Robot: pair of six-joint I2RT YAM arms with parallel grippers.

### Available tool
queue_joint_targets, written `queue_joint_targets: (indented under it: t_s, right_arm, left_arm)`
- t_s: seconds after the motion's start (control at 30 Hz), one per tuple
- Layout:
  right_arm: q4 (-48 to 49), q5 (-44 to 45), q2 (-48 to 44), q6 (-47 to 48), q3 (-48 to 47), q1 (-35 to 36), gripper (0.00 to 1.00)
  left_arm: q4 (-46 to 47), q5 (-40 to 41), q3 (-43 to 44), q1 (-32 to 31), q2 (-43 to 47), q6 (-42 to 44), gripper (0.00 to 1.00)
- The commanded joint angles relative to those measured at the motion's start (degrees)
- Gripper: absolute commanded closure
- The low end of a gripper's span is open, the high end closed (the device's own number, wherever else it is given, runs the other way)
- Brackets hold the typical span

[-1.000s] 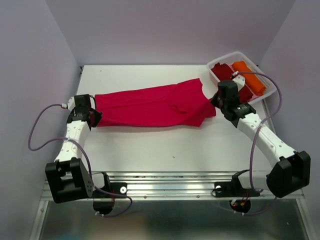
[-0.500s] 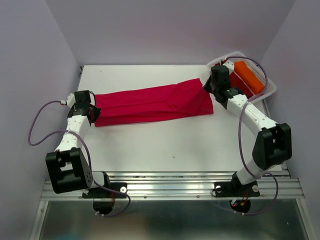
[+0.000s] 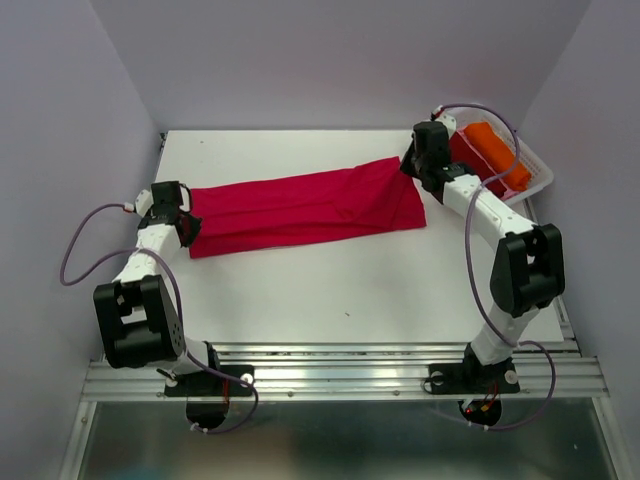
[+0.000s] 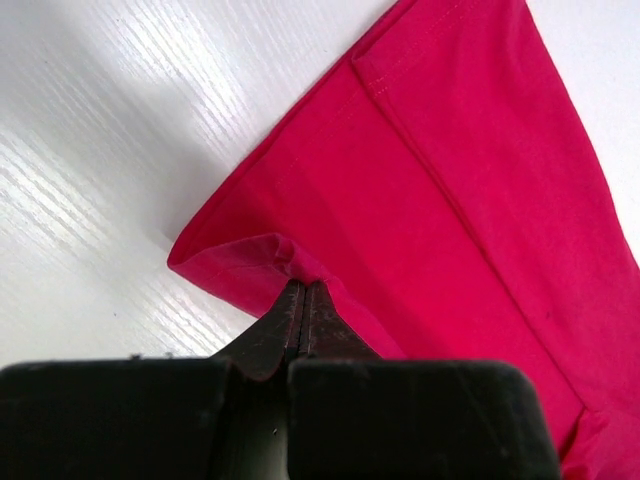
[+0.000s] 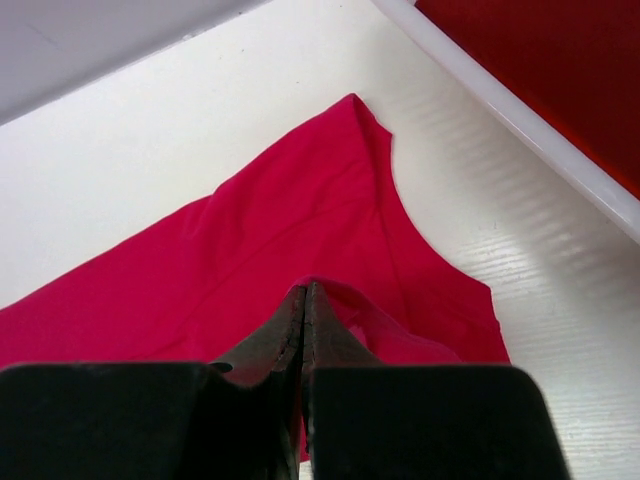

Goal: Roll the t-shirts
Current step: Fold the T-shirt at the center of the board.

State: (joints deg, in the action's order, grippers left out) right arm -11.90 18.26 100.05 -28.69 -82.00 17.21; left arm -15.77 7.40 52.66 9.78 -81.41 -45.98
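A bright crimson-red t-shirt [image 3: 300, 205] lies folded in a long strip across the white table. My left gripper [image 3: 188, 226] is shut on its left end; the left wrist view shows the cloth [image 4: 440, 190] pinched at the gripper [image 4: 303, 285]. My right gripper [image 3: 408, 168] is shut on its right far corner; the right wrist view shows the cloth [image 5: 260, 270] pinched at the gripper [image 5: 305, 288]. A dark maroon rolled bundle [image 3: 464, 150] and an orange rolled bundle [image 3: 497, 152] lie in the bin.
A clear plastic bin [image 3: 537, 172] stands at the back right corner, right behind my right gripper; its white rim [image 5: 520, 120] shows in the right wrist view. Lilac walls close the table at the back and both sides.
My right gripper has carried its corner of the shirt a little away from me, and both grippers still hold the shirt. My right arm has moved a little to the back and slightly left.
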Motion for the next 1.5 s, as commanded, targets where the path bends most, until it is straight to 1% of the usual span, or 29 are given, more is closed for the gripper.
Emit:
queue_joint_targets:
  t_s: [0.0,0.23,0.47,0.57,0.6,0.63,0.67,0.7,0.73,0.77,0.8,0.93,1.1,1.2,1.33,1.37,1.47]
  right_arm:
    - [3.3,-1.1,1.2,0.7,-3.8,-0.5,0.99]
    - [3.8,-2.1,3.0,0.3,-4.7,-0.5,0.99]
    - [4.3,-3.3,6.2,0.6,-6.4,-0.5,0.99]
    - [4.7,-4.6,8.6,1.1,-7.8,-0.5,0.99]
    - [4.9,-5.2,8.6,1.3,-8.4,-1.0,0.99]
    - [4.8,-6.8,10.4,1.6,-9.2,-1.0,0.98]
    - [4.3,-7.8,11.4,2.0,-10.2,-1.0,0.90]
    - [2.7,-8.9,13.4,2.6,-12.5,-1.0,0.61]
    - [1.4,-9.5,14.5,2.9,-13.9,-1.0,0.46]
    - [0.0,-9.6,15.2,3.1,-15.3,-1.0,0.39]
    - [-0.7,-9.6,15.5,3.2,-16.4,-1.0,0.36]
    - [-0.8,-8.9,13.1,2.9,-14.0,-1.0,0.34]
    - [-0.8,-11.5,8.0,1.5,-8.1,-1.6,0.35]
    - [-0.4,-14.4,5.7,-1.8,-1.7,-1.6,0.36]
    - [1.4,-17.7,4.7,-5.1,4.7,-1.6,0.37]
    - [2.1,-20.4,4.5,-5.8,5.9,-1.6,0.38]
    - [3.7,-21.5,3.8,-7.9,9.8,-2.1,0.39]
  left_arm:
    - [1.3,2.2,1.0,0.6,-0.8,0.3,1.00]
    - [2.1,2.8,0.8,1.0,-2.8,-0.3,1.00]
    - [2.1,3.4,2.0,1.2,-7.7,-1.0,1.00]
    - [2.0,2.6,2.0,1.2,-8.6,-1.3,0.80]
    - [2.0,2.4,2.2,1.2,-8.7,-1.3,0.69]
    - [2.0,2.2,2.4,1.2,-8.7,-1.3,0.53]
    - [1.9,2.0,2.4,1.2,-8.5,-1.0,0.29]
    - [1.9,1.7,2.6,1.2,-8.0,-0.9,0.21]
    - [2.0,1.7,2.8,1.1,-7.5,-0.6,0.15]
    - [2.0,1.6,2.9,1.1,-6.2,-0.4,0.14]
    - [1.9,1.8,3.1,1.0,-5.4,0.0,0.13]
    - [1.5,4.4,4.8,-1.4,-2.0,2.0,0.11]
    - [-0.5,9.6,7.9,-7.0,-0.5,5.4,0.11]
    - [-0.9,11.0,8.8,-10.8,-0.3,7.6,0.11]
    - [-0.8,9.4,8.1,-13.6,-0.4,8.4,0.11]
    - [-0.7,8.7,7.5,-13.7,-0.5,8.4,0.11]
    - [-0.5,8.2,6.2,-14.3,-0.4,8.4,0.11]
